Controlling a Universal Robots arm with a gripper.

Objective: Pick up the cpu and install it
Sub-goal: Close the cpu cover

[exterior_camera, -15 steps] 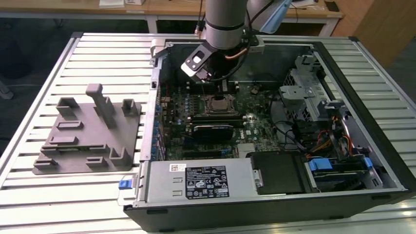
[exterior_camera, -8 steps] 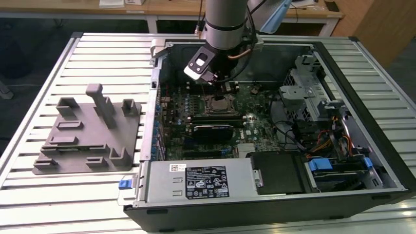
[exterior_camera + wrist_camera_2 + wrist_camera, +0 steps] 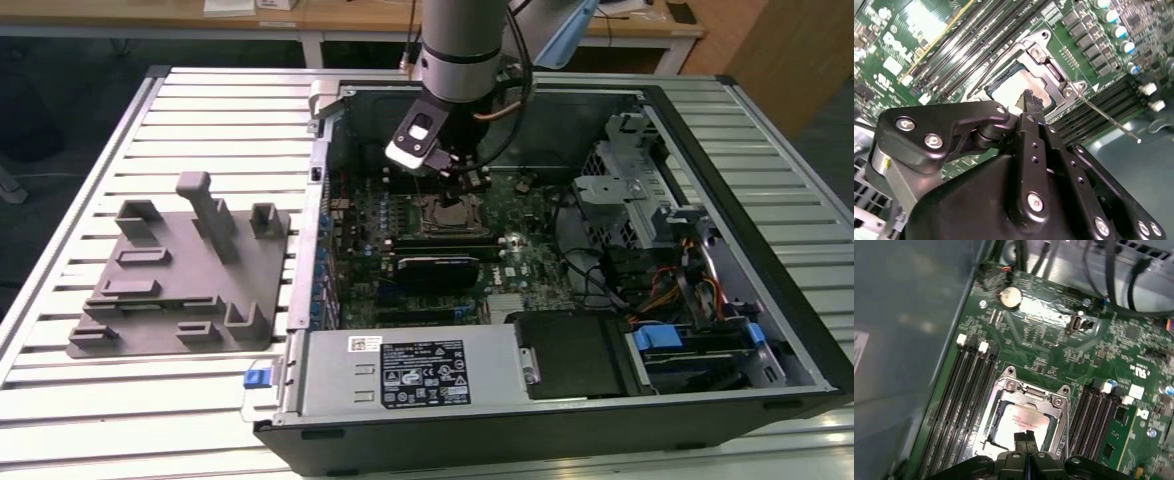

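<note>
The flat, square, silvery-topped cpu lies inside the square metal-framed socket on the green motherboard of the open black computer case, which rests on a slatted metal table. Directly above the chip, the arm's black gripper points down at it, its two slim fingertips pressed together with nothing visible between them. Whether they touch the chip's top cannot be told from either wrist view.

In the exterior view, the grey plastic holder block stands well apart on the table to that view's left, and no chip is visible on it.

By this evidence the fetching and carrying are done and the chip has been set into its place, so the task looks nearly complete. How squarely it sits is hard to judge, because the fingers hide one edge. The socket's thin wire lever juts out clear of the frame in the second wrist view (a sign, probably, that nothing is clamped down yet).
</note>
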